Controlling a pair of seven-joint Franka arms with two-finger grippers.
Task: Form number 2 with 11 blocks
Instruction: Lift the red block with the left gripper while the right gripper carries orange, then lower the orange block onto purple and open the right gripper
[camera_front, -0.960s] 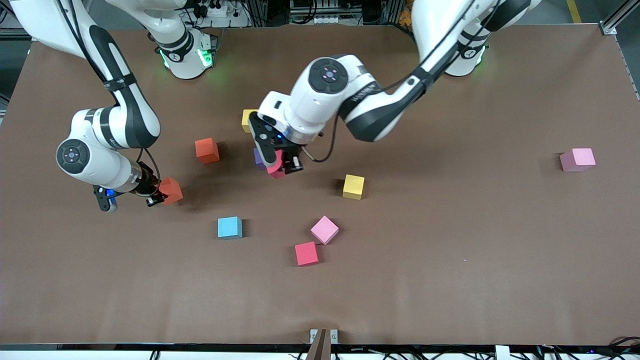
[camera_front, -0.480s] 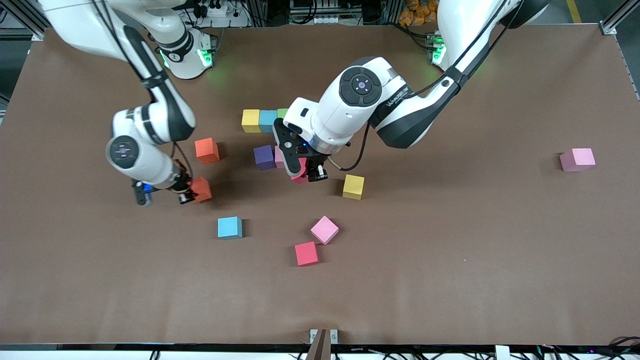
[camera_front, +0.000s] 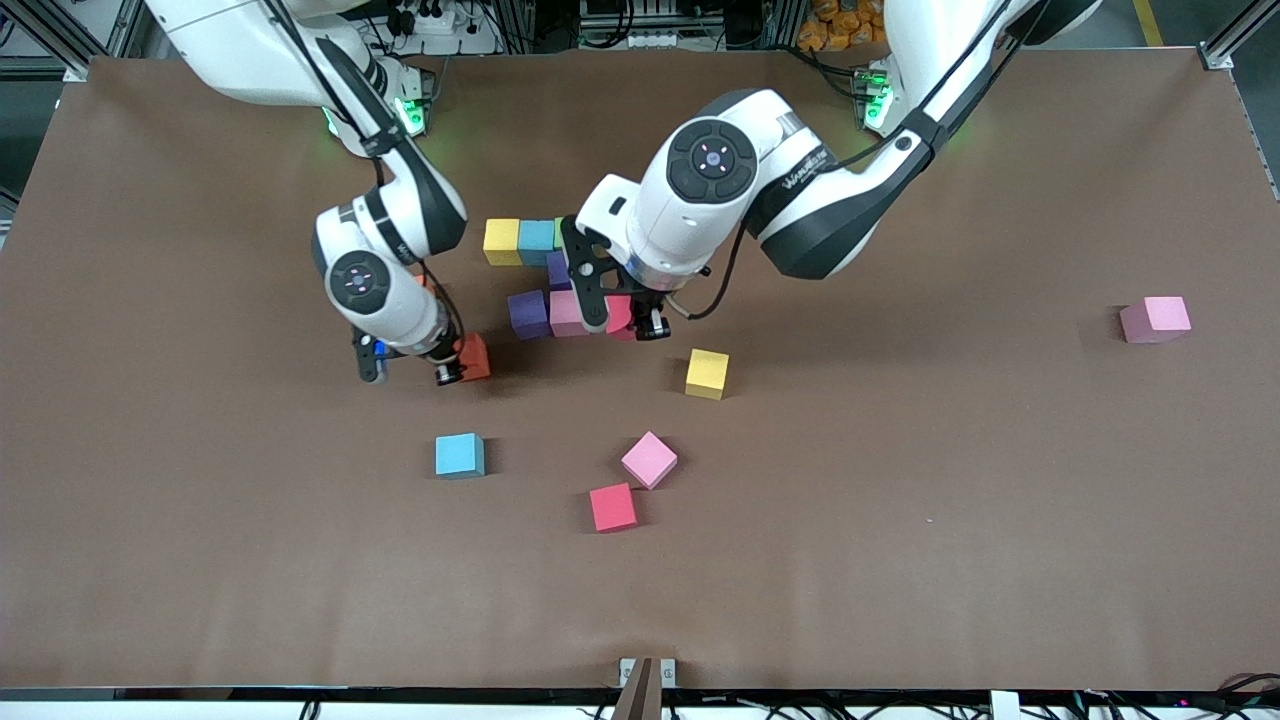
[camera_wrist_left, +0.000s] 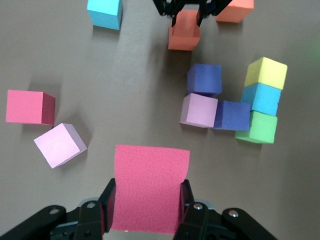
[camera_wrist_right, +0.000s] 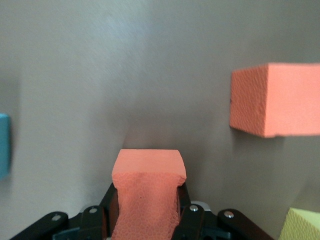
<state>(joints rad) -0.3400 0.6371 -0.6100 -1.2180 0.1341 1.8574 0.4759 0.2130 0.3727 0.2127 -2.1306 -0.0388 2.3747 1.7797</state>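
Note:
My left gripper (camera_front: 622, 322) is shut on a red block (camera_front: 619, 308), also seen in the left wrist view (camera_wrist_left: 150, 185), high over the table beside the pink block (camera_front: 567, 313) of the partly built number 2. That figure holds a yellow (camera_front: 501, 241), a blue (camera_front: 536, 236) and a green block (camera_wrist_left: 257, 127) in a row, then a purple (camera_front: 558, 268), the pink one and another purple (camera_front: 528, 313). My right gripper (camera_front: 458, 365) is shut on an orange block (camera_front: 475, 355), low over the table toward the right arm's end of the figure.
Loose blocks lie nearer the front camera: yellow (camera_front: 707, 373), blue (camera_front: 460, 455), pink (camera_front: 649, 459) and red (camera_front: 612, 507). A pink block (camera_front: 1155, 319) sits alone toward the left arm's end. Another orange block (camera_wrist_right: 275, 100) lies on the table close to my right gripper.
The right arm has carried its orange block toward the figure. The left gripper has moved its red block from over the purple block to beside the pink one.

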